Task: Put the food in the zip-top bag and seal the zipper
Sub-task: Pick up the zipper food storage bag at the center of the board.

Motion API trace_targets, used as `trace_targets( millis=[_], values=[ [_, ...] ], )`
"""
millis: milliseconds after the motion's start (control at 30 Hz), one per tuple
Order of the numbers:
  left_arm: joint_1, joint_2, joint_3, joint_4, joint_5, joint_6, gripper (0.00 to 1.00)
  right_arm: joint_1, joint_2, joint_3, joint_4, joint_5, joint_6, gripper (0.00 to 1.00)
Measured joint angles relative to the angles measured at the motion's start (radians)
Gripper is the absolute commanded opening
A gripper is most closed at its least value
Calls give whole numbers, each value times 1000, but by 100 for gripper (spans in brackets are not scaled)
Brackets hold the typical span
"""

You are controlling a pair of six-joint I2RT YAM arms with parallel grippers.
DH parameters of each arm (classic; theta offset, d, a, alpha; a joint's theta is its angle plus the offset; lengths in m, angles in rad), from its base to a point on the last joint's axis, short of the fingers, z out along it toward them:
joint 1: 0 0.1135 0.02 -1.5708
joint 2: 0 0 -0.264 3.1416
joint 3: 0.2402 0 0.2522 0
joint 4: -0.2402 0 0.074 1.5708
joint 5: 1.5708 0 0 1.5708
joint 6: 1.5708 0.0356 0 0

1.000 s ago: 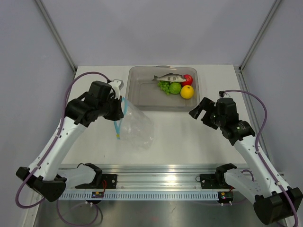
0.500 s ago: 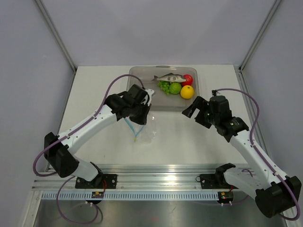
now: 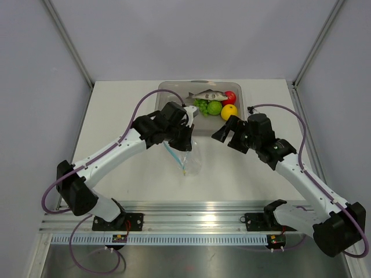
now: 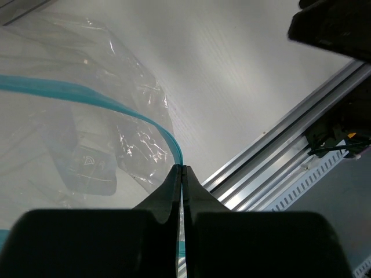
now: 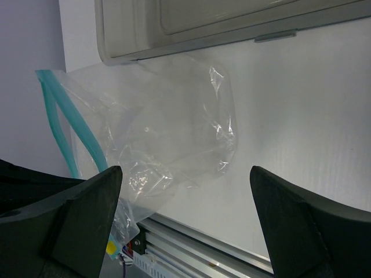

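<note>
No writing could be read; only a small triangle mark on a dark part showed through the plastic in the left wrist view, too blurred to make out.

The left claw (image 4: 182, 172) was pinched tight on the bag (image 4: 104, 116), its two fingers meeting on the teal zipper (image 4: 87, 92) at the mouth. From above, the bag (image 3: 190, 161) hung from that claw (image 3: 186, 128) near the middle of the counter (image 3: 116, 116), at 6 o'clock from the tray (image 3: 165, 92). I could not tell whether its lower edge touched the surface.

The right claw (image 5: 184, 171) stood wide open and held nothing, with the bag in front of it between the spread fingers (image 5: 69, 214). From above it sat at about 2 o'clock from the bag, apart from it.

The food lay in the tray's right half, at 12 o'clock on the counter: the fish (image 3: 207, 94) at the back, the grapes (image 3: 200, 105) and green fruit (image 3: 215, 108) in front of it, the red fruit (image 3: 231, 97) and yellow fruit (image 3: 229, 112) at 3 o'clock from them, all bunched together.

The counter was white, with a metal rail (image 3: 197, 220) along its near edge and plain grey walls (image 3: 191, 35) around.
</note>
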Motion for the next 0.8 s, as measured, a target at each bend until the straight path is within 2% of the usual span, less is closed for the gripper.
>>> trace_targets(
  millis=[167, 300, 633, 733, 800],
  values=[
    [0, 0, 11, 42, 57, -14, 0, 37, 18, 11, 28, -26, 23, 99],
    [0, 0, 11, 62, 85, -17, 0, 80, 60, 66, 40, -34, 38, 94],
    [0, 0, 11, 73, 111, -16, 0, 180, 251, 194, 65, -34, 50, 74],
    [0, 0, 11, 73, 114, -16, 0, 203, 296, 205, 60, -28, 48, 57],
    [0, 0, 11, 72, 116, -16, 0, 217, 327, 214, 56, -21, 48, 33]
  ],
)
